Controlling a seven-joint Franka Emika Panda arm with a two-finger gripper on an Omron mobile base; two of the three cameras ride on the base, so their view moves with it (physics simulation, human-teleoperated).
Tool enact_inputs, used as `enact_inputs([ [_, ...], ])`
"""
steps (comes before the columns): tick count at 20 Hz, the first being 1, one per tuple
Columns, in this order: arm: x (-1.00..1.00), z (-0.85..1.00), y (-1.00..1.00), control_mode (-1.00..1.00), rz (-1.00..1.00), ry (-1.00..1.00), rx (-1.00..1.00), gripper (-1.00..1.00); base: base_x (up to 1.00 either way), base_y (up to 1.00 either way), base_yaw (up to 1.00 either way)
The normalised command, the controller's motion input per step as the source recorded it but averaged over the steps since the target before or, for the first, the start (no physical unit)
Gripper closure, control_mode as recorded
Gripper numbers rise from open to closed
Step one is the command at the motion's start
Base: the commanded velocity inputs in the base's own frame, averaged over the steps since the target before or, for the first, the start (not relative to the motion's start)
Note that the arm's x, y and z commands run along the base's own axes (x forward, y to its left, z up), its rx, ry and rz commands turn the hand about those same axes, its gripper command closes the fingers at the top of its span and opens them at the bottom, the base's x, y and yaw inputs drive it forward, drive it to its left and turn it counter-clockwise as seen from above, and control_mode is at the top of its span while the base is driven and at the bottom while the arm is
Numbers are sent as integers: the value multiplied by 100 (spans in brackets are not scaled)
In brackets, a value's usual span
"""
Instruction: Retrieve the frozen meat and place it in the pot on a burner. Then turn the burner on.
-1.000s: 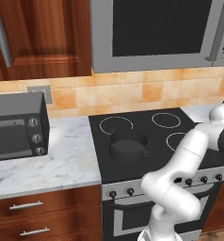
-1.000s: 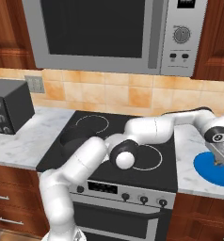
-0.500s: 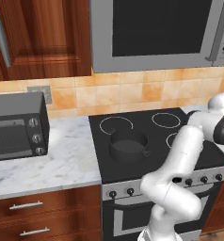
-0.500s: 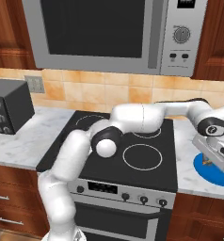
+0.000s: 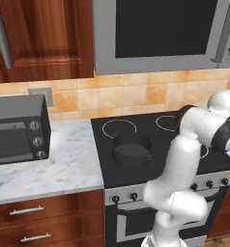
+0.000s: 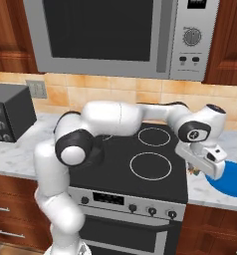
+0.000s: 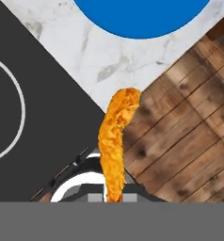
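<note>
While a black toaster oven [image 5: 18,129] sits on the marble counter [image 5: 59,169] at left, the pot [image 5: 131,149] rests on the black stove's [image 6: 140,169] front-left burner under the microwave [image 6: 115,37]. Farther right, the gripper [image 6: 200,164] is clamped on the frozen meat [image 7: 116,141], hanging above the counter edge near the blue plate [image 6: 230,177].

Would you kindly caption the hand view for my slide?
Gripper shut on the frozen meat, above the counter edge beside the blue plate.
</note>
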Motion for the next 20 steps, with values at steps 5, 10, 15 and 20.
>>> enact_inputs([
  [5, -29, 0, 100, -100, 18, -6, -22, 100, 0, 0, 0],
  [10, -30, 25, 100, -100, 15, 0, -15, 100, 0, 0, 0],
  [15, -30, 52, 92, -100, 23, 0, -14, 100, 0, 0, 0],
  [20, -37, 65, 70, -100, 32, 0, -7, 100, 0, 0, 0],
])
